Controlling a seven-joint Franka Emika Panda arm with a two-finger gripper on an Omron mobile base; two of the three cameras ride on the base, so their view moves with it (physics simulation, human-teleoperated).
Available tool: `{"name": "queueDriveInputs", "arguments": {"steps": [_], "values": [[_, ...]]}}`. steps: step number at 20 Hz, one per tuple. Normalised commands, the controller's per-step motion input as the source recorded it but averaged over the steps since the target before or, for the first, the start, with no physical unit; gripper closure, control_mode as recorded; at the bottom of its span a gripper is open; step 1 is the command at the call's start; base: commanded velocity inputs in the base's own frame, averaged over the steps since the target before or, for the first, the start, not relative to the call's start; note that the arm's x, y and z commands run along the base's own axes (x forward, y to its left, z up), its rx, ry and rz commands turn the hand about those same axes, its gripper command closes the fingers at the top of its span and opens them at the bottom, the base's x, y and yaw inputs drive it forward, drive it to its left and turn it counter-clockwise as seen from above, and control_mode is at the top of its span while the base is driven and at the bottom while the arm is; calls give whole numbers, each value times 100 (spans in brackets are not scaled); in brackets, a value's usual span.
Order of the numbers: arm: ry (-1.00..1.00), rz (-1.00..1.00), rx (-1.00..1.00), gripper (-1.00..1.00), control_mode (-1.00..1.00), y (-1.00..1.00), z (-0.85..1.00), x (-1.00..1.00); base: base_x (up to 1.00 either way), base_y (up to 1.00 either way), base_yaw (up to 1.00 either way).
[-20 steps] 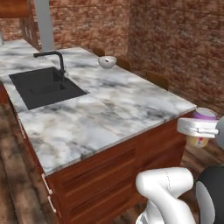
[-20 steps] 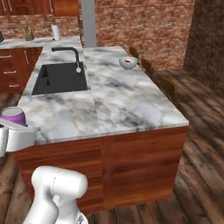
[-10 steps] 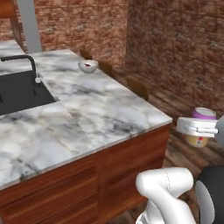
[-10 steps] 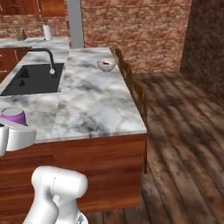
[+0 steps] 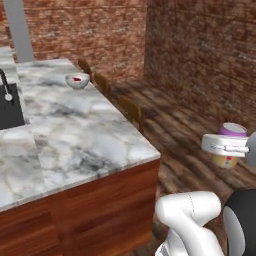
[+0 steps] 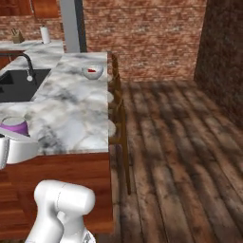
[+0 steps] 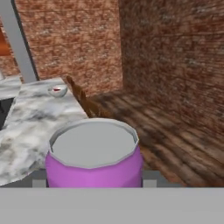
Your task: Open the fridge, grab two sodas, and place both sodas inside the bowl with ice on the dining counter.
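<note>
Purple soda (image 7: 94,164) base, jaws: hidden.

Red-brown brick walls (image 5: 200,55) close the room on the far side and on the right, meeting in a corner. A dark plank floor (image 6: 180,156) runs from there toward the near edge. A grey pillar (image 6: 71,26) stands upright against the far brick. Wooden stools (image 5: 131,111) line up in a row along the right side of the marble top, tucked close under its edge. On a far left back surface (image 6: 19,46) a white paper towel roll (image 6: 45,34) stands upright, with a small holder of utensils (image 6: 16,36) just left of it, below wooden wall cabinets (image 6: 28,7).
</note>
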Motion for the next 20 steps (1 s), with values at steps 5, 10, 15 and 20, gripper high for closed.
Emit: {"name": "queueDriveInputs", "arguments": {"steps": [5, 10, 15, 20], "values": [[0, 0, 0, 100, 100, 0, 0, 0, 68, -80, 24], [0, 0, 0, 100, 100, 0, 0, 0, 91, -57, 30], [0, 0, 0, 100, 100, 0, 0, 0, 100, -50, 30], [0, 0, 0, 100, 100, 0, 0, 0, 83, -57, 32]]}}
